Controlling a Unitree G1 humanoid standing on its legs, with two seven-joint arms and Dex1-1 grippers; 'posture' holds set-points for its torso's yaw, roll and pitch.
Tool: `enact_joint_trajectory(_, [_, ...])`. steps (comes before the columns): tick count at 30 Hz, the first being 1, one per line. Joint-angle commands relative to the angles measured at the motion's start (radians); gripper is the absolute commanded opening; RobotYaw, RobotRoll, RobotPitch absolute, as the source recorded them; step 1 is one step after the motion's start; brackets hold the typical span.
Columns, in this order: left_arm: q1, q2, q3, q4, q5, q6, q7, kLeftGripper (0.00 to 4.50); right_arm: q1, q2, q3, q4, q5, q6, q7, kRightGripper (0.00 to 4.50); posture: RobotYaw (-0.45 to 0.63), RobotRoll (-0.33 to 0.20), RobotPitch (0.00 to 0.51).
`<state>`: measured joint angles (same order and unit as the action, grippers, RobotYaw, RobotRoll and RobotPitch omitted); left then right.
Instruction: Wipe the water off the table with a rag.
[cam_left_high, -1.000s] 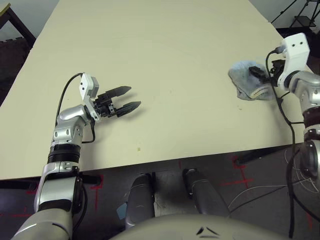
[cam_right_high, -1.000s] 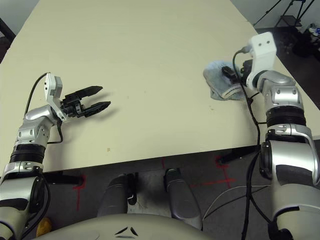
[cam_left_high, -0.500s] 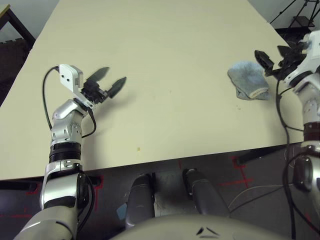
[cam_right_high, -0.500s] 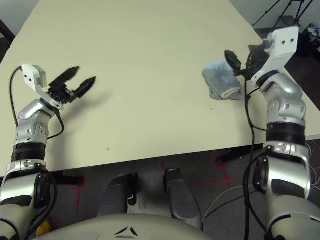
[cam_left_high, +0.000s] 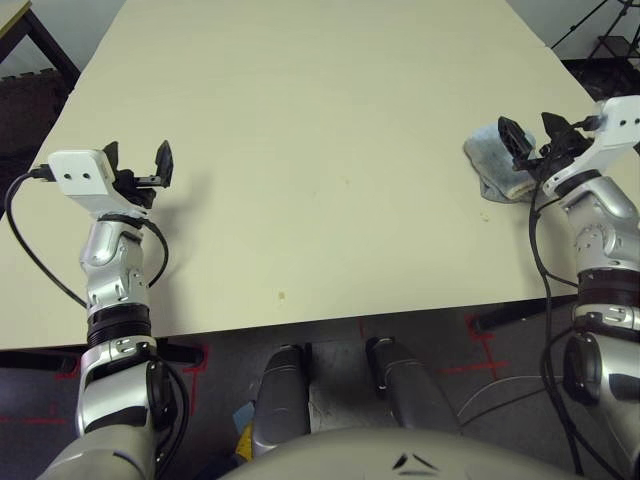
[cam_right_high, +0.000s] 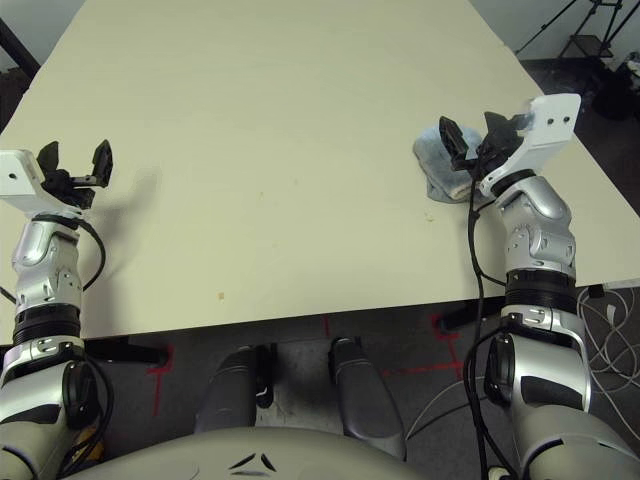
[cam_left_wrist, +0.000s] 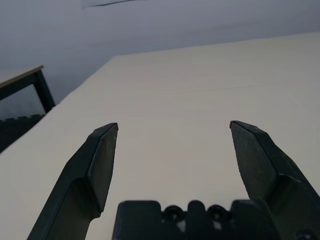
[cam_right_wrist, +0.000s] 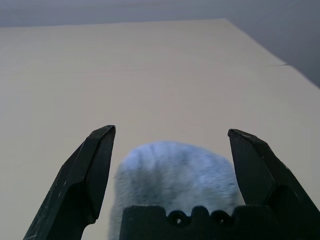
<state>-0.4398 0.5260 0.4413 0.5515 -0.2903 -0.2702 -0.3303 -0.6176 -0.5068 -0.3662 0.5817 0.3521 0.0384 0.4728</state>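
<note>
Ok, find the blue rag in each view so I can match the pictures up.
Left eye view: rag at the table's right edge, just past the open right pincer.
Right eye view: right of centre, ahead of that pincer.
Left wrist view: not in it.
Right wrist view: low centre, between the two black fingers.
Shared landmark: the right pincer.

The floor (cam_left_high: 330, 345) was dark, almost black, with red cross marks (cam_left_high: 483, 350) taped or painted on it near the front. Some pale cables (cam_right_high: 610, 310) lay loose on the right. A black tripod (cam_right_high: 590, 25) stood in the far right corner, and a dark-framed side table (cam_left_high: 30, 25) sat far left.
</note>
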Motion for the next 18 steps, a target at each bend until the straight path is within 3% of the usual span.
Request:
enact_joint_trajectory(1, [0.006,0.010,0.000,0.019,0.013,-0.014,0.010,4.50,-0.012,-0.024,-0.024,0.054,-0.018,-0.053,-0.034,4.49,-0.06,0.000,0.212])
enact_joint_trajectory(18, [-0.069,0.007,-0.050,0.133,0.034,-0.058,-0.027,4.50,-0.034,-0.095,-0.060,0.140,-0.022,-0.185,-0.089,4.49,-0.10,0.000,0.199])
